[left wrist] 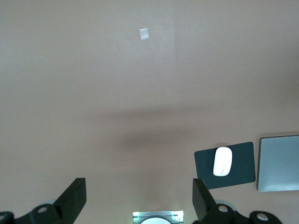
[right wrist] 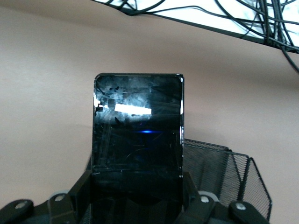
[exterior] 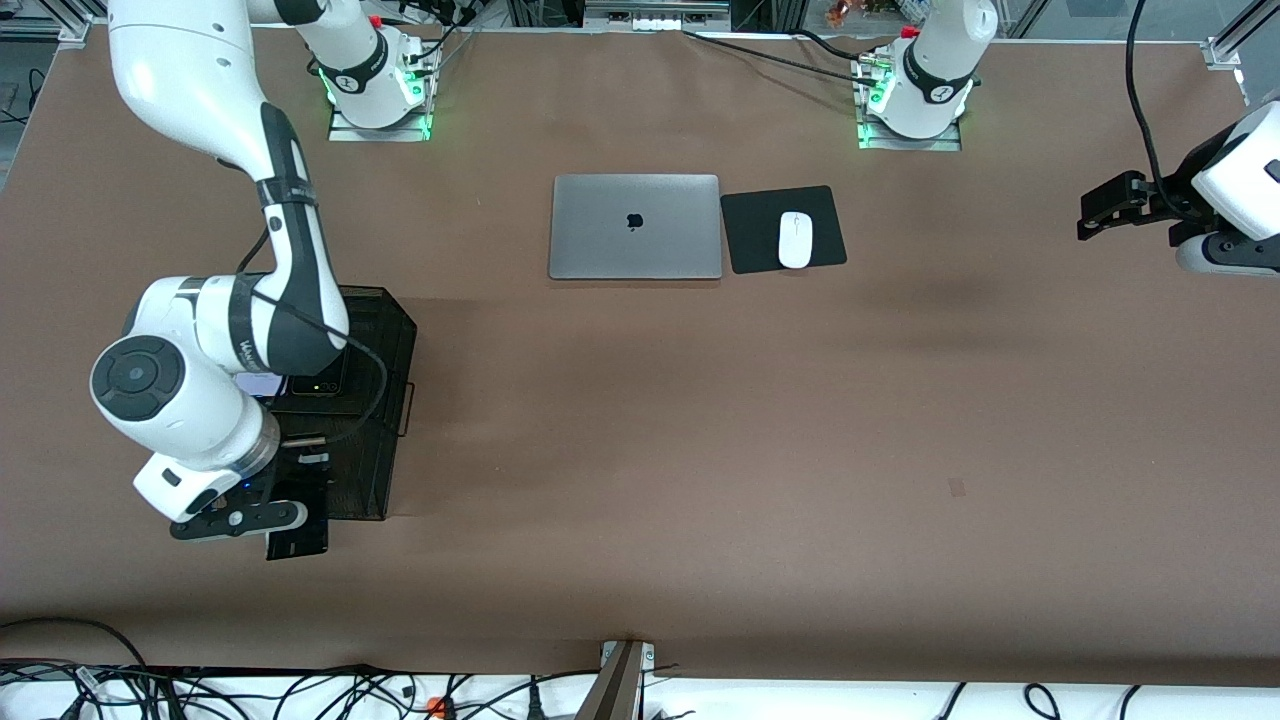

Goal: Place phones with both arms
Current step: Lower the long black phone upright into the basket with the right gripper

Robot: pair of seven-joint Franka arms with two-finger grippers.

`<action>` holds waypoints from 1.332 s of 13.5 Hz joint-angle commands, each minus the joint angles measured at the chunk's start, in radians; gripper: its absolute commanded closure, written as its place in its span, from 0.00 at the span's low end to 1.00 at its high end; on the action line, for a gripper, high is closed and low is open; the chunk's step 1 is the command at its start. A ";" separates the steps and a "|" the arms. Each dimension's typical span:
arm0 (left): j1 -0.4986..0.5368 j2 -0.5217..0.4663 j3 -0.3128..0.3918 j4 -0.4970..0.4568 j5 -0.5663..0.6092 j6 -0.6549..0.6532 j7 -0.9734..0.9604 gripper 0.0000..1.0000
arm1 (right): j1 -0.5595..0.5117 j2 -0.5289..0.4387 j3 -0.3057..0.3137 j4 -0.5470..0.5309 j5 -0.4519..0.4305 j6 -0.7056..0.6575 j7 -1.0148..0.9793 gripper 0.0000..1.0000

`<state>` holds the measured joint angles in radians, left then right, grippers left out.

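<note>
At the right arm's end of the table (exterior: 640, 480), front view, the right end effector (exterior: 285, 520) is clenched on a black phone (exterior: 297, 540), carrying it just over the front-camera-side edge of the black mesh basket (exterior: 385, 330). Two more phones, one pale (exterior: 258, 383) and one black (exterior: 318, 385), lie inside. The left arm waits near its own end.

Left wrist view: the left end effector (left wrist: 140, 198) hangs released and empty over bare table, laptop (left wrist: 279, 163) and mouse (left wrist: 223, 161) nearby.

Right wrist view: phone gripped by its lower end, screen up, probably so it goes down flat.
</note>
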<state>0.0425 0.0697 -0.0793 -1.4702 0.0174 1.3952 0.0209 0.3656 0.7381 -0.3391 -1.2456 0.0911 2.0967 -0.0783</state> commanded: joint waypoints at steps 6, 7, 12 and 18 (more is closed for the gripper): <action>0.000 -0.015 -0.003 -0.007 -0.010 0.004 -0.009 0.00 | -0.025 -0.008 0.009 -0.035 0.042 0.013 -0.024 1.00; -0.001 -0.016 -0.005 -0.007 -0.010 0.004 -0.009 0.00 | -0.025 -0.008 0.009 -0.044 0.044 0.013 -0.023 1.00; -0.001 -0.016 -0.007 -0.009 -0.011 -0.001 -0.009 0.00 | -0.033 -0.008 0.011 -0.060 0.061 0.020 -0.026 1.00; -0.001 -0.015 -0.005 -0.009 -0.010 -0.002 -0.009 0.00 | -0.075 0.018 0.011 -0.081 0.065 0.053 -0.026 1.00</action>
<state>0.0413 0.0697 -0.0832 -1.4702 0.0174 1.3948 0.0205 0.3211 0.7651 -0.3383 -1.3091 0.1364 2.1484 -0.0824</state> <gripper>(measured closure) 0.000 0.211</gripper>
